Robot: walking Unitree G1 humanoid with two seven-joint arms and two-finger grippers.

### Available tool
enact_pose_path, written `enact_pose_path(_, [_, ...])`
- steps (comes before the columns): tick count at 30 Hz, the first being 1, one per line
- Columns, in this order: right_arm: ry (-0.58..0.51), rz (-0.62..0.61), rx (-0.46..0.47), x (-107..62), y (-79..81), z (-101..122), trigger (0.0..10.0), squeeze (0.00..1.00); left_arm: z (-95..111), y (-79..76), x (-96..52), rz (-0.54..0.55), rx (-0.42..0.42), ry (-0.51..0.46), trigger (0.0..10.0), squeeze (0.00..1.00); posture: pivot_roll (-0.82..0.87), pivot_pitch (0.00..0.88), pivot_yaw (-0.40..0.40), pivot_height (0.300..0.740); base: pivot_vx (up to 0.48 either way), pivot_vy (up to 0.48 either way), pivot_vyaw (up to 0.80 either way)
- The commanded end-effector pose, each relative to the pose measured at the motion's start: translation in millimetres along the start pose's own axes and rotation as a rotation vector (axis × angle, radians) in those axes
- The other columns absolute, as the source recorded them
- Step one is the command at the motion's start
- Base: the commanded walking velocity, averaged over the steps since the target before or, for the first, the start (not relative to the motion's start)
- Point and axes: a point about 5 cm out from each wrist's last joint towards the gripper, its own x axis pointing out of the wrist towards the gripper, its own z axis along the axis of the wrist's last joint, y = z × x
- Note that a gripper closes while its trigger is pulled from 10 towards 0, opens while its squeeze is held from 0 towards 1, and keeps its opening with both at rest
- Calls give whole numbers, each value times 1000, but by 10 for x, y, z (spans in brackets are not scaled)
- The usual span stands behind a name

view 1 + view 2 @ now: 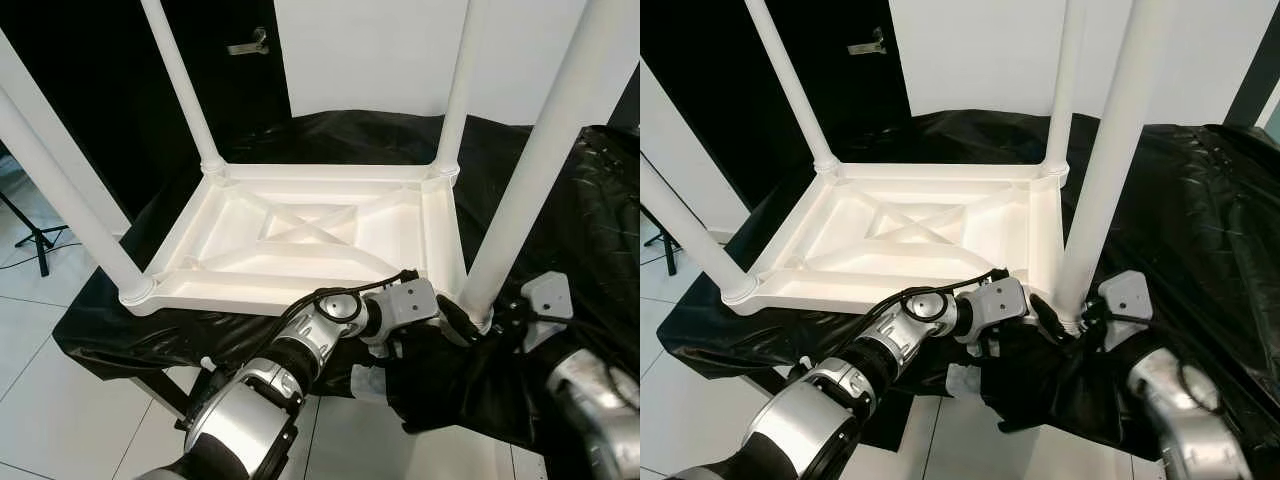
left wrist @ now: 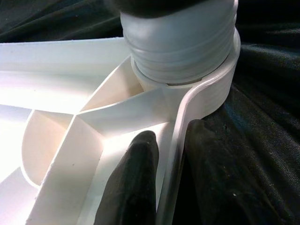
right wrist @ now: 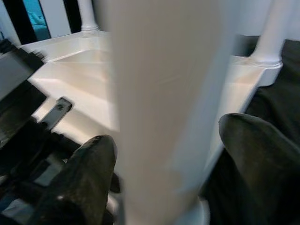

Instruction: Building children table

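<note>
So the little white table (image 1: 310, 245) is flipped upside down on the worktop (image 1: 590, 230), which has black plastic sheeting draped over it, and all four legs are sticking straight up from the corner sockets. The underside is facing me with its crossed ribs in the middle. The near right leg (image 1: 540, 160) is the one I'm busy with, sitting in its socket at the corner closest to me on that side. My left hand (image 2: 164, 183) is right at that corner, pinching the thin rim of the tabletop: one finger (image 2: 136, 183) sits inside the frame against the wall, the other outside on the black sheet side, with the rim sandwiched between them just below the socket collar (image 2: 206, 89). My right hand (image 3: 168, 173) is around the bottom of that same leg, one finger on each side of the tube; in the wrist view the fingers look spread wide with the leg between them, and I honestly can't tell if they're actually pressing on it or just sitting beside it. Further out there's a white wall (image 1: 380, 50) behind the worktop, a dark door with a metal handle (image 1: 248, 44) to the left, and pale floor tiles (image 1: 60, 400) below.
</note>
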Motion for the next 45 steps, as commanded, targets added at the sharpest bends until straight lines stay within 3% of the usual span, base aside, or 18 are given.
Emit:
enact_pose_path(1, [34,68,29,-27,35,-57,0,0,-428,-236,73,181,-108,189,10000,0,28,0,74,740,0,0,0])
enact_pose_path(10, [125,227,74,-117,169,-169,0,0,-430,-229,67,184,-108,188,10000,0,29,0,74,740,0,0,0])
enact_pose_path(13, [137,246,106,-124,285,-233,0,0,-435,-232,66,183,-107,190,10000,0,29,0,76,740,0,0,0])
enact_pose_path(16, [114,152,194,-74,399,-287,0,0,-435,-235,66,179,-105,189,10000,0,28,0,80,740,0,0,0])
enact_pose_path(19, [109,127,204,-60,405,-291,0,0,-435,-236,67,179,-104,189,10000,0,28,0,80,740,0,0,0])
enact_pose_path(20, [96,36,214,-18,390,-299,0,0,-436,-237,66,177,-102,190,10000,0,25,0,81,740,0,0,0])
enact_pose_path(21, [71,-340,187,23,269,-331,0,0,-436,-237,66,175,-99,191,10000,0,29,0,81,740,0,0,0])
enact_pose_path(22, [71,-340,187,23,269,-331,0,0,-436,-237,66,175,-99,191,10000,0,29,0,81,740,0,0,0])
enact_pose_path(24, [64,-531,186,-5,281,-353,0,0,-436,-236,66,175,-97,192,10000,0,30,0,82,740,0,0,0])
enact_pose_path(28, [41,-538,224,28,400,-318,0,0,-440,-238,64,175,-96,193,10000,0,34,0,79,740,0,0,0])
enact_pose_path(36, [28,-576,205,67,393,-286,0,0,-447,-248,67,176,-98,194,10000,0,31,0,76,740,0,0,0])
enact_pose_path(37, [27,-561,204,82,405,-282,10000,0,-444,-250,71,178,-99,193,10000,0,32,0,73,740,0,0,0])
enact_pose_path(41, [30,-473,166,105,425,-270,10000,0,-436,-255,80,179,-100,192,10000,0,31,0,73,740,0,0,0])
enact_pose_path(42, [17,-428,161,99,405,-252,10000,1000,-436,-256,81,179,-100,191,10000,0,29,0,74,740,0,0,0])
enact_pose_path(45, [-1,-342,150,84,358,-206,10000,1000,-439,-257,80,179,-101,192,10000,0,21,0,77,740,0,0,0])
